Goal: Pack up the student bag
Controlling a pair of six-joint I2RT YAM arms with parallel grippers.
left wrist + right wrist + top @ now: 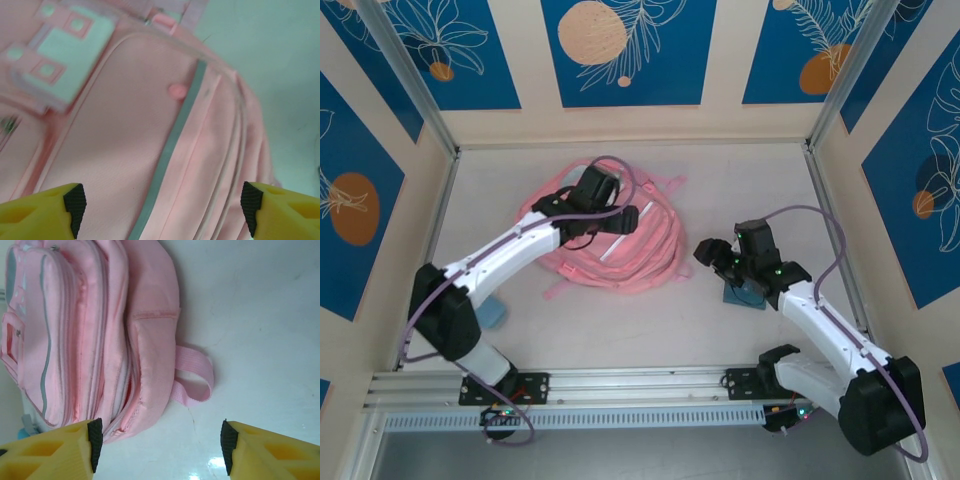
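Left tool [618, 214] is spread wide and hangs above the large soft pink fabric backpack [645, 250], with nothing pinched between its yellow fingers [40, 212]. In the left wrist view, the tool [160, 205] looks down on a front pocket of the backpack [125, 150]. There, a narrow grey strip of trim [172, 145] runs down the fabric beside a small round pink button [177, 90], and a pale patch with small squares [70, 42] sits toward the upper left. From above, the backpack lies flat on the pale grey counter [650, 330], in the far middle part and a little to the left, with its straps spread around it. The right tool [713, 255] is also spread and holds nothing. It hovers just beside the right edge of the backpack, and I cannot tell if it touches the fabric. In the right wrist view, the open tool [157, 442] is over bare counter [260, 315], near the lower end of the backpack [100, 330]. A flat pink strap loop [192, 375] lies on the counter beside the bag. A small teal rectangular case [745, 294] rests on the counter under the wrist of the right arm, partly hidden by it. A pale blue object [492, 312] lies near the left arm, and it is too hidden to name
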